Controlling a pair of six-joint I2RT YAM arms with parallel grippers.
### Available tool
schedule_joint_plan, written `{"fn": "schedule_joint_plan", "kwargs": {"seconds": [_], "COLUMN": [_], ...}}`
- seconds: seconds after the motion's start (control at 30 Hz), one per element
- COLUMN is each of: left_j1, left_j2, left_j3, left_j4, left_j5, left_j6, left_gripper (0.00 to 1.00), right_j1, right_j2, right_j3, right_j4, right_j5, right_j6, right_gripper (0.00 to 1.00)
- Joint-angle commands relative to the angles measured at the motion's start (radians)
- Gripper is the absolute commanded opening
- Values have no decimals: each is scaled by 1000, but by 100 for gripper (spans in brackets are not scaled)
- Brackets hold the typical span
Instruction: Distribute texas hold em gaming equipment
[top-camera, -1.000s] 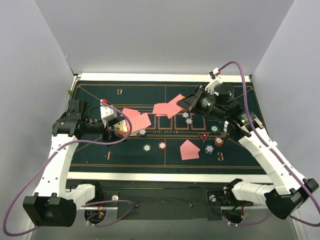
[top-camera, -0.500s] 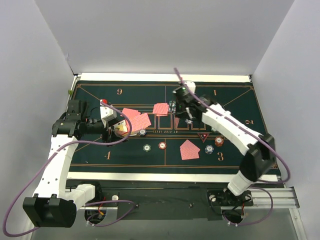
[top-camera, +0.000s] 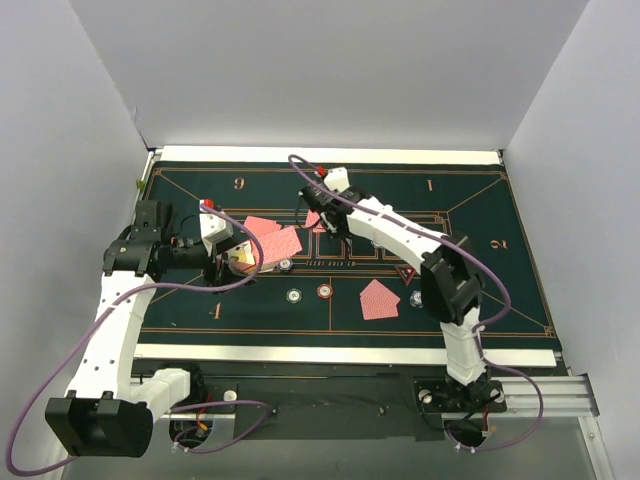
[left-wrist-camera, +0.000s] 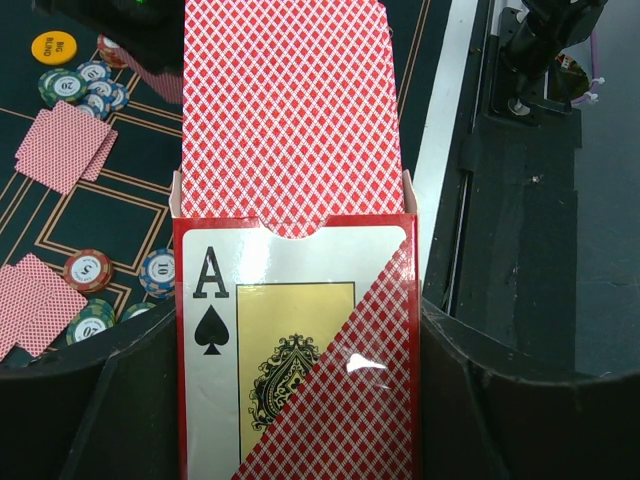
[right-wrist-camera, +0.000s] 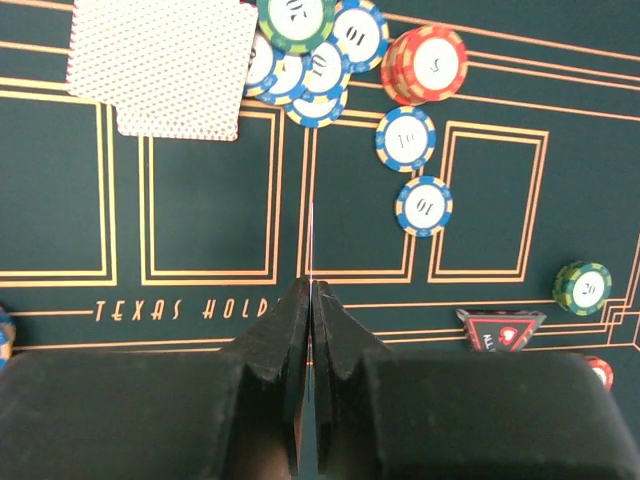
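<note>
My left gripper (left-wrist-camera: 300, 405) is shut on a red card box (left-wrist-camera: 300, 350) with an ace of spades on its front; red-backed cards (left-wrist-camera: 285, 110) stick out of its top. In the top view it hovers at the mat's left (top-camera: 235, 258). My right gripper (right-wrist-camera: 311, 285) is shut on a single playing card (right-wrist-camera: 311, 240), seen edge-on as a thin white line. It hangs over the mat's centre (top-camera: 316, 213). Below it lie a face-down card pair (right-wrist-camera: 165, 65), blue chips (right-wrist-camera: 424, 206), a red chip stack (right-wrist-camera: 432, 63) and a green chip (right-wrist-camera: 582, 288).
The dark green felt mat (top-camera: 480, 290) covers the table. More card pairs lie at left (top-camera: 272, 238) and front centre (top-camera: 378, 298), with chips (top-camera: 294, 296) between. An orange button disc (left-wrist-camera: 53, 47) and a black triangular marker (right-wrist-camera: 500, 328) sit on the mat.
My right arm has swung from the mat's right side leftward to its back centre. The left arm and its card box have not moved.
</note>
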Motion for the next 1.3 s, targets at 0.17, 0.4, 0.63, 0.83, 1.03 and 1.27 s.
{"fn": "schedule_joint_plan", "kwargs": {"seconds": [0.17,0.4,0.63,0.83,1.03,1.27], "left_j1": [7,7,7,7,7,7], "left_j2": [-36,-42,-41,-36,-36,-36], "left_j3": [64,65,65,67,68,65], "left_j4": [-23,-34,-33,-36,-40,-48], "left_j5": [38,38,40,35,35,34], "left_j6": [15,19,20,23,28,38], "left_gripper": [0,0,0,0,0,0], "right_j1": [66,88,86,83,72,43], "right_j2": [177,281,321,312,302,243], "right_j3": [144,231,234,204,191,130], "right_j4": [-36,-53,-13,74,131,160], "right_j5": [13,1,-105,-234,-332,-372], "right_j6": [35,57,106,132,149,158], "right_gripper": [0,0,5,22,33,54]}}
